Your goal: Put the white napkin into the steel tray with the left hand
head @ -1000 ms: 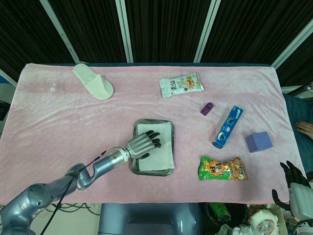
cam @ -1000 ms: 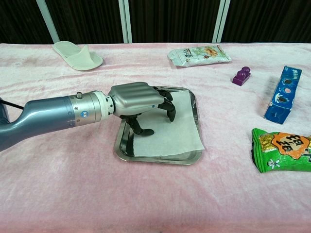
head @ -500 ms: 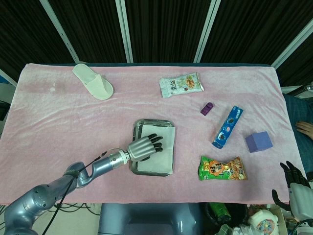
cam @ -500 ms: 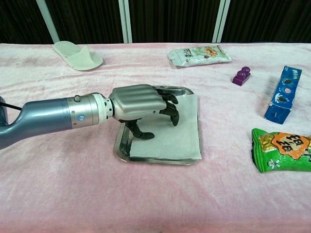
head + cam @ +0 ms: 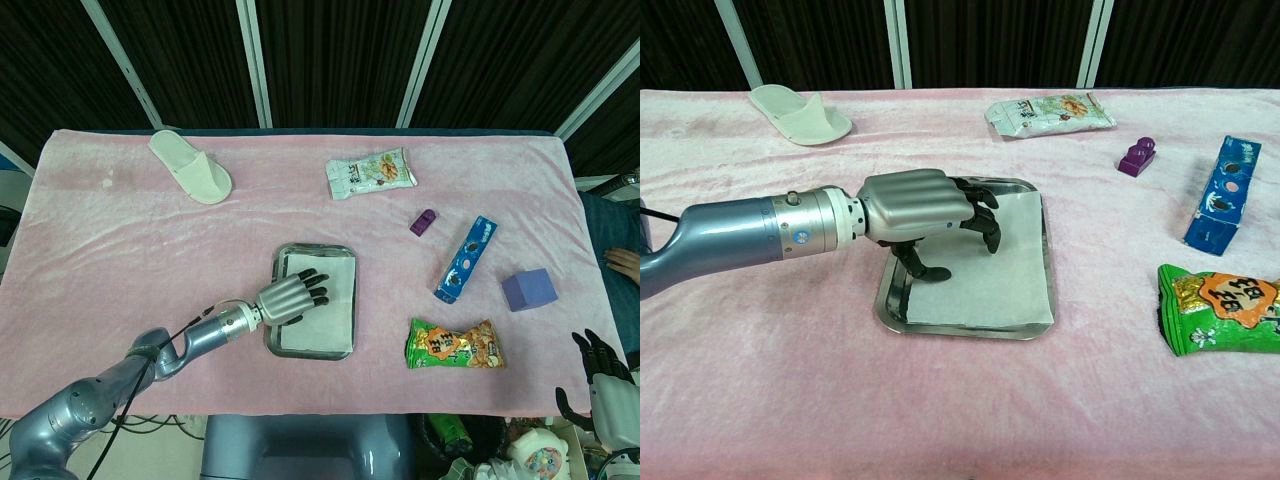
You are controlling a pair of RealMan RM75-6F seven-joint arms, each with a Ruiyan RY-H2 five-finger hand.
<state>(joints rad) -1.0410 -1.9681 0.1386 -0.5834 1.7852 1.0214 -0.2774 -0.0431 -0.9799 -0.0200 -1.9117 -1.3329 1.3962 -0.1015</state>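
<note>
The white napkin (image 5: 995, 265) lies flat in the steel tray (image 5: 890, 298) now, squarer than a second ago, its right edge pulled back onto the rim. The left hand (image 5: 925, 208) has slid slightly toward the tray's left side, fingers (image 5: 985, 222) curled down over the napkin, grasping nothing. Placement looks done. The right hand (image 5: 603, 392) waits off the table, fingers spread.

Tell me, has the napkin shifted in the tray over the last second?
Yes. The white napkin has slid left: its right edge hung past the steel tray rim's right side a second ago and now lies about along it. The left hand is over it.
</note>
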